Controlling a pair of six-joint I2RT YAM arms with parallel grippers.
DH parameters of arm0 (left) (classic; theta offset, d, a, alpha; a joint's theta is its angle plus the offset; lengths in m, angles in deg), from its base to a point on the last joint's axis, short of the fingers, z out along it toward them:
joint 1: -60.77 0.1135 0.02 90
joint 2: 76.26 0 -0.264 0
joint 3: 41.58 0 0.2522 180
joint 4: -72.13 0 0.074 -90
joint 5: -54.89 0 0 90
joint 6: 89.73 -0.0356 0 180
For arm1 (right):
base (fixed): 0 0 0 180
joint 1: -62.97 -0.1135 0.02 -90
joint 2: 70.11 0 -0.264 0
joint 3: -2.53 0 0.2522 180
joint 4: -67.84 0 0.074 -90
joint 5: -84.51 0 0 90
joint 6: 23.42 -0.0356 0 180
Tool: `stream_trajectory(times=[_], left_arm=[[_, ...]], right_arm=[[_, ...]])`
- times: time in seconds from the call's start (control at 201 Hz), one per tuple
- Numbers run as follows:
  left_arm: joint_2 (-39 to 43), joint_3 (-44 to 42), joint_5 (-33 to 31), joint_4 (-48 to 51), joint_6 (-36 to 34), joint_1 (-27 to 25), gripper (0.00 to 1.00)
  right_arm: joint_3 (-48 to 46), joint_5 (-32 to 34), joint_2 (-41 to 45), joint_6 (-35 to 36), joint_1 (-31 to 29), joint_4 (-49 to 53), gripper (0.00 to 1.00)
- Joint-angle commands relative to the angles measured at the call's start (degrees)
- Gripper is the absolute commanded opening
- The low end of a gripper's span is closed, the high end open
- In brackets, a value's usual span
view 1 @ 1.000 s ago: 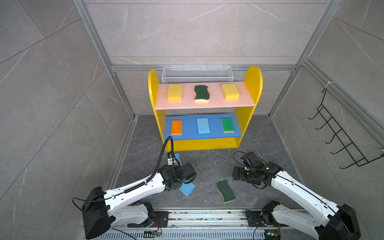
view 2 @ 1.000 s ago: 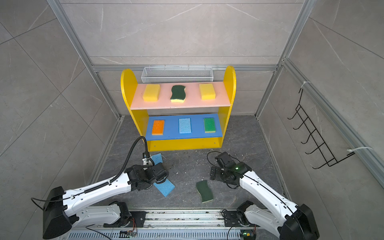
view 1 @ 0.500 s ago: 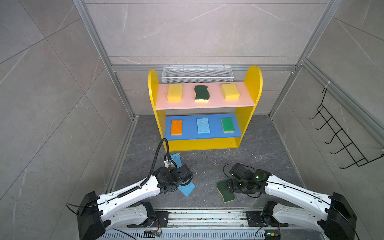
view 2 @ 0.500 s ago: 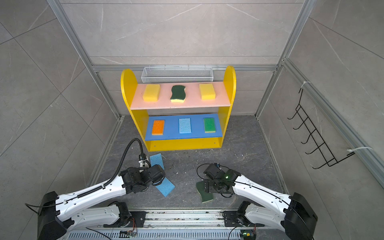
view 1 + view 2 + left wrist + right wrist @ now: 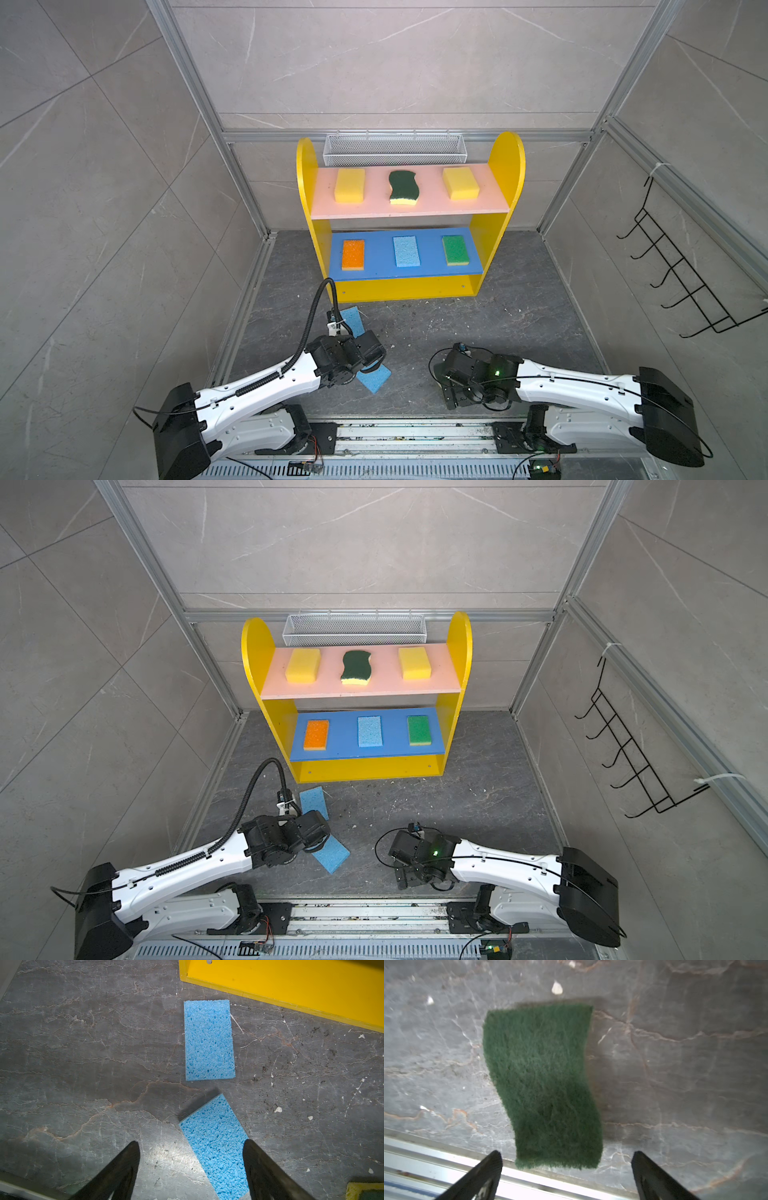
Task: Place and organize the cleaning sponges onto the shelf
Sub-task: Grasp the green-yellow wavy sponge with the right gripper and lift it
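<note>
The yellow shelf [image 5: 500, 232] carries two yellow sponges [image 5: 350, 185] and a wavy scourer [image 5: 402, 188] on its pink board. On its blue board lie an orange [image 5: 353, 254], a light blue [image 5: 406, 251] and a green sponge [image 5: 455, 250]. Two light blue sponges [image 5: 208, 1041] [image 5: 216, 1142] lie on the floor. My left gripper [image 5: 190, 1142] [image 5: 372, 365] hangs open above the nearer one. My right gripper [image 5: 566, 1153] [image 5: 449, 378] is open over a dark green scourer [image 5: 542, 1080], which the arm mostly hides in both top views.
A white mesh basket [image 5: 394, 149] hangs behind the shelf and a black hook rack [image 5: 681, 286] is on the right wall. A metal rail [image 5: 436, 1165] runs along the floor's front edge, close to the scourer. Grit is scattered on the dark floor [image 5: 478, 328].
My right gripper has swung left and toward the front rail, ending over the dark green scourer. The left gripper has barely shifted above the blue sponge.
</note>
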Motion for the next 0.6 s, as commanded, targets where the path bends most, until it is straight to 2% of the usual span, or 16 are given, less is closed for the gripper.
stream_trajectory(times=[0.0, 0.358, 0.593], left_arm=[[1.5, -0.9, 0.2, 1.5, 2.0, -0.1, 0.81], [1.8, -1.4, 0.2, 1.4, 3.2, -0.7, 0.81], [1.7, -1.4, 0.0, 1.4, 4.3, -1.4, 0.8]], right_arm=[[-0.3, 1.3, -1.1, -1.0, -1.7, -1.4, 0.99], [-1.9, 0.5, -5.2, -0.2, -2.3, -6.4, 0.98], [-3.3, 1.1, -5.0, -0.4, -2.3, -7.6, 0.93]])
